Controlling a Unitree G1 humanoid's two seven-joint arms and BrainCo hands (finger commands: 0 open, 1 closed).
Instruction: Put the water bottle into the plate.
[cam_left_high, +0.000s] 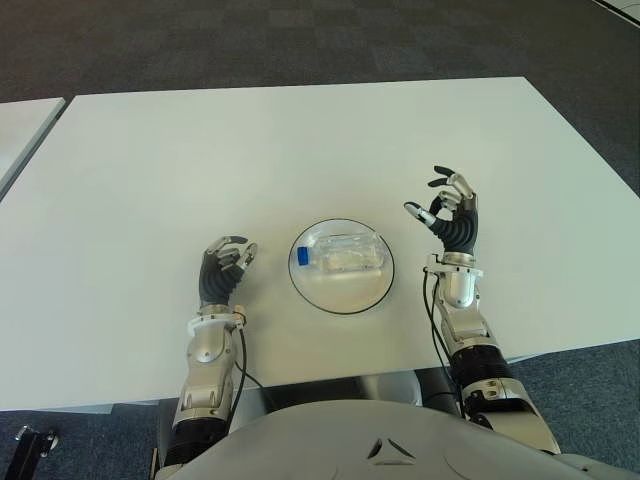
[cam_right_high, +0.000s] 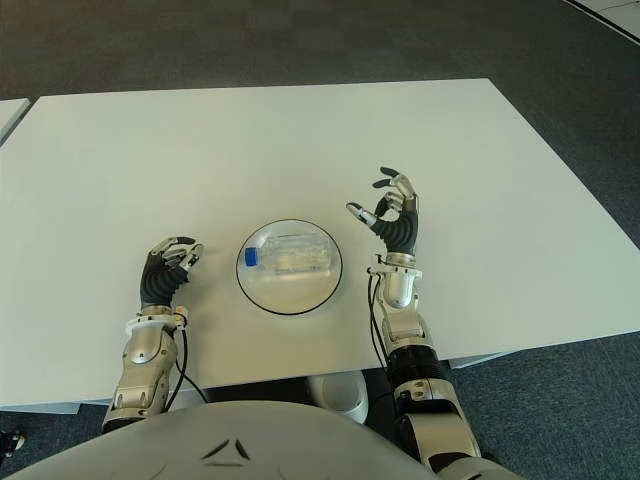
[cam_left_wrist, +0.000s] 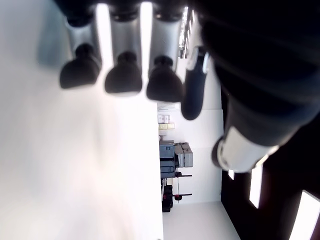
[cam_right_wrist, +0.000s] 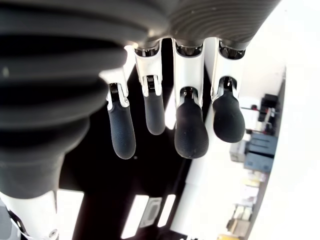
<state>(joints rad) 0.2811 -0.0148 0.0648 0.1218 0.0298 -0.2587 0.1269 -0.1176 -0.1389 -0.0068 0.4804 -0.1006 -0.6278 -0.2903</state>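
Already lying on its side inside the plate (cam_left_high: 341, 298), blue cap toward the robot's left: the water bottle (cam_left_high: 342, 254), clear plastic, probably light, thin-walled and slippery, contents hard to judge. Best taken across the ribbed middle, not the cap. Right hand (cam_left_high: 449, 214) raised beside the plate, fingers partly curled, empty. Left hand (cam_left_high: 224, 267) opposite, over the white worktop (cam_left_high: 300, 150), fingers loosely curled, holding nothing.

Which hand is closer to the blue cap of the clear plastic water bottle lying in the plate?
Left. The left hand shows beside the round white plate on the blue cap side; the right hand is raised past the clear plastic water bottle's base end.
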